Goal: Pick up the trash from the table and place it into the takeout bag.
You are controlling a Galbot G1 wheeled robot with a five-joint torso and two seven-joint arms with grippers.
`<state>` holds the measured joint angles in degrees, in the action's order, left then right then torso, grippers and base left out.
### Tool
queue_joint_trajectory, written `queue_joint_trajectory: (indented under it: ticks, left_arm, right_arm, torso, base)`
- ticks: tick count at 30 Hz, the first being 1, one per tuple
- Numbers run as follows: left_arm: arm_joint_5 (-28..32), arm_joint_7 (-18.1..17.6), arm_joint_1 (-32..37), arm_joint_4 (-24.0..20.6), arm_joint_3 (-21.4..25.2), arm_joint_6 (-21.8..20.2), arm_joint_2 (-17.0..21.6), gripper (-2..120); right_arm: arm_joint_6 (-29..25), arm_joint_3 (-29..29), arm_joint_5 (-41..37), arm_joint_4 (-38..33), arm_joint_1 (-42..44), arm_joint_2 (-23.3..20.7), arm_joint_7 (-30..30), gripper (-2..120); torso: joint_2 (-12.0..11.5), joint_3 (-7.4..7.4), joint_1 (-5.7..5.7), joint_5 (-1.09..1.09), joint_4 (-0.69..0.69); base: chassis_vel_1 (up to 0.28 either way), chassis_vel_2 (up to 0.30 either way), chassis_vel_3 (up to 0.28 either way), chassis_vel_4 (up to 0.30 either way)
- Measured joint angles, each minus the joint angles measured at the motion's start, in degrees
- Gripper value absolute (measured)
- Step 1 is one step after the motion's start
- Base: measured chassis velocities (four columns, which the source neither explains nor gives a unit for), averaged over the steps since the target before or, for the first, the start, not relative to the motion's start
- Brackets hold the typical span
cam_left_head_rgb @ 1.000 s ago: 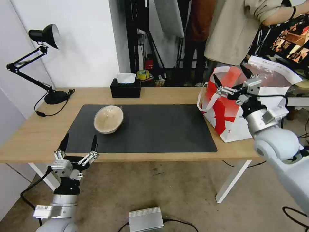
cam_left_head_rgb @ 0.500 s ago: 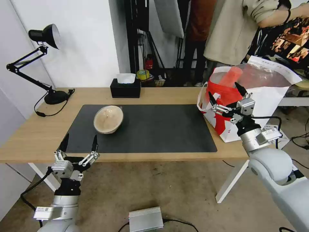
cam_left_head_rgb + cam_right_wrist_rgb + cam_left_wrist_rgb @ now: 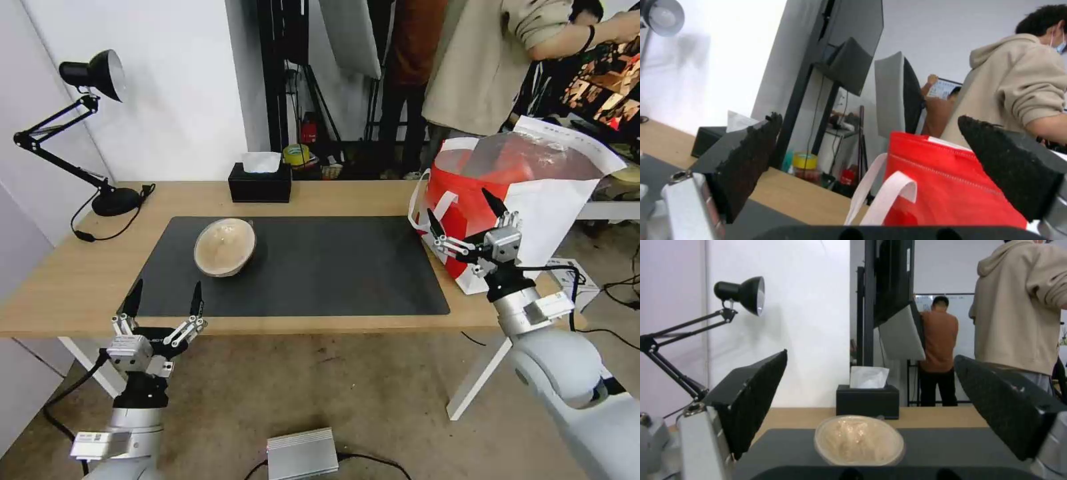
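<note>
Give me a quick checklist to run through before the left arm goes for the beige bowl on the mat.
1. Left hand open: ok, fingers spread, nothing held.
2. Beige bowl reachable: ok, it sits tilted on the dark mat, ahead of the left hand, with nothing between them.
3. Right hand out of the way: ok, open and empty in front of the takeout bag.
4. Bag mouth open: ok, foil lining visible at the top.
5. Room inside the bag: cannot tell.
6. Tissue box away from the bowl: ok, it sits apart near the table's far edge.
</note>
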<state>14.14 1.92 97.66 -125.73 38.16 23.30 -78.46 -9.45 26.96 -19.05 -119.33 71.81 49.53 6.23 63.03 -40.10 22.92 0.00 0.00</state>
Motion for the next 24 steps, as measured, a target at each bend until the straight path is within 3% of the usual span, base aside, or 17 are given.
queue_joint_trajectory:
  ticks: [24]
  left_arm:
    - [-0.1, 0.0, -0.1, -0.4, 0.3, 0.0, 0.2, 100]
  right_arm:
    - [0.5, 1.4, 4.4, -4.3, 7.2, 3.6, -1.6, 100]
  torso:
    - [0.0, 0.0, 0.0, 0.0, 0.0]
  base:
    - [0.0, 0.0, 0.0, 0.0]
